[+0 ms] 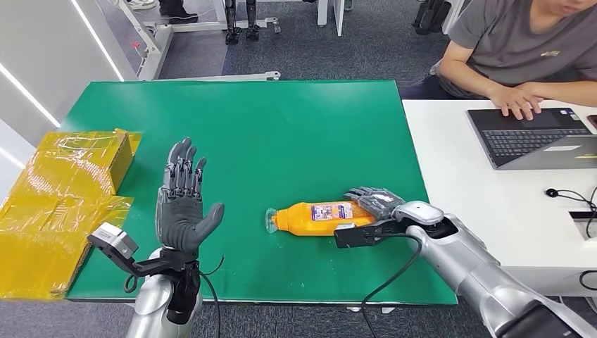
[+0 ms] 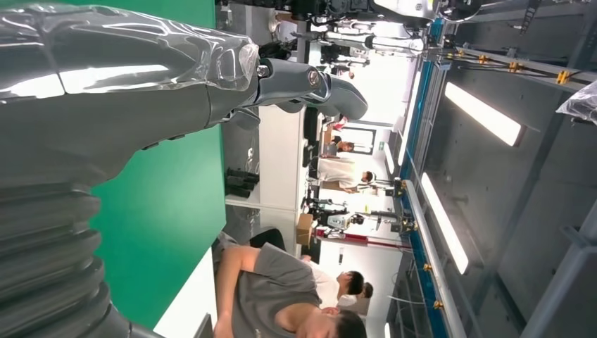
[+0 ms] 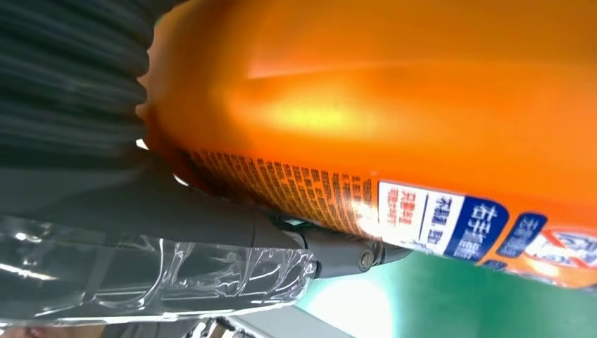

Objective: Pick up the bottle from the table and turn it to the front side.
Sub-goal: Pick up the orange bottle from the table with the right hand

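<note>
At about 9 o'clock of the head view, yellow wrapped boxes (image 1: 67, 190), partly off the edge of the green table (image 1: 281, 127). Near 7 o'clock, left hand (image 1: 181, 201) raised upright above the mat, fingers spread and straight, palm open, nothing in it. In the left wrist view, same hand (image 2: 105, 105) seen from behind, outer edge under clear film, fingertips visible.

Toward 5 o'clock of the mat, orange bottle (image 1: 320, 217) lying on its side, clear cap end pointing to 9 o'clock, white and blue label facing up. Base end covered by the right hand (image 1: 373, 204): dark fingers curled over the top of the bottle, thumb side hidden under it. Bottom of the bottle not visible. In the right wrist view, bottle (image 3: 394, 120) very close, orange body with small dark print and blue-white label patches, pressed against the hand (image 3: 176, 218); text too blurred to read, both ends cut off.

At 2 o'clock, white desk (image 1: 479, 204) with laptop (image 1: 535, 137); person (image 1: 521, 49) seated behind, one hand on the keyboard, upper part cut off.
</note>
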